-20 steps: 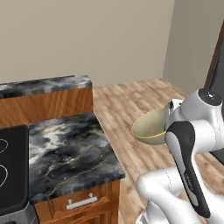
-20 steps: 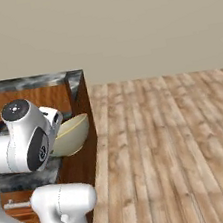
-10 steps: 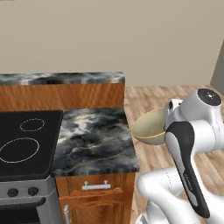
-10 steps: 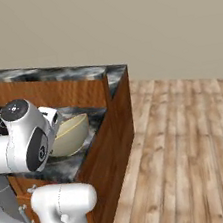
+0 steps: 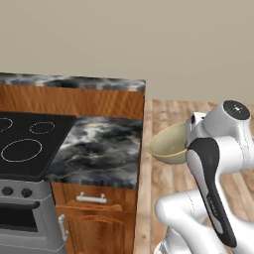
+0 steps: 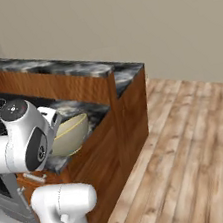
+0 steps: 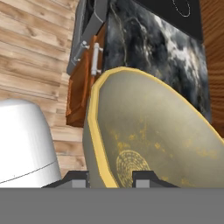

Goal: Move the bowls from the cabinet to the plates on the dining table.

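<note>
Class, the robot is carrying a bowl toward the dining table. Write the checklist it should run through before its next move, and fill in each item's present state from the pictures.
1. Pincer shut on the rim of the pale bowl: ok, one finger on each side of the rim in the hand view.
2. Bowl clear of the marble worktop: ok, it hangs off the worktop's edge.
3. Bowl level: not ok, it is tilted.
4. Wooden floor ahead free: ok.
5. Target plate located: cannot tell.
6. Second bowl's whereabouts: cannot tell.

left base: behind-left, looking down | right base: behind-right | shared: marble counter (image 5: 94, 149) | hand: close on bowl (image 7: 153, 140)
</note>
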Robot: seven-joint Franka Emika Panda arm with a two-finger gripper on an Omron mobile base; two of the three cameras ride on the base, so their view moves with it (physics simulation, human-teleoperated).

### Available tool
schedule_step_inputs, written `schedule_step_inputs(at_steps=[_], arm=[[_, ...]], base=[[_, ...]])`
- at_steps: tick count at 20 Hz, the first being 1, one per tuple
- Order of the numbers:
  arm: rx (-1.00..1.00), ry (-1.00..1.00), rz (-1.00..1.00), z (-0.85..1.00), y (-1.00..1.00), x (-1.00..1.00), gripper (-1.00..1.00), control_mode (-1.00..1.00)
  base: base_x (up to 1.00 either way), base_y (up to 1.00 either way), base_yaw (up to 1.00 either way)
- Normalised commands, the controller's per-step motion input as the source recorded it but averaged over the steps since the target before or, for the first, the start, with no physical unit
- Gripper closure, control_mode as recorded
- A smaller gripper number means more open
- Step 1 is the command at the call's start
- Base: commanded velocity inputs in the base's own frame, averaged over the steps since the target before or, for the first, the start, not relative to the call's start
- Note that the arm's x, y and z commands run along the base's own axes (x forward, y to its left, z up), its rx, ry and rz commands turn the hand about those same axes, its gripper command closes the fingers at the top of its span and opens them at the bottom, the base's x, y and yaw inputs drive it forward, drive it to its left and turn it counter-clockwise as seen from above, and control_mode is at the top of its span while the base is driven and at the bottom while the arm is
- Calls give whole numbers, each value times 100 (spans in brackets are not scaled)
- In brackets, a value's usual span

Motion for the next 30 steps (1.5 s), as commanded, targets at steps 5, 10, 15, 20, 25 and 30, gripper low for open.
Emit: schedule_step_inputs(at_steps=[5, 10, 15, 20, 25, 30], arm=[[0, 0, 0, 0, 0, 0, 100, 100], [0, 0, 0, 0, 0, 0, 100, 100], [0, 0, 0, 0, 0, 0, 100, 100], [0, 0, 0, 0, 0, 0, 100, 100], [0, 0, 0, 0, 0, 0, 100, 100], [0, 0, 0, 0, 0, 0, 100, 100]], base=[[0, -67, 31], [1, -69, 16], [12, -97, 11], [18, -100, 9], [29, -100, 8], [59, -86, 7]])
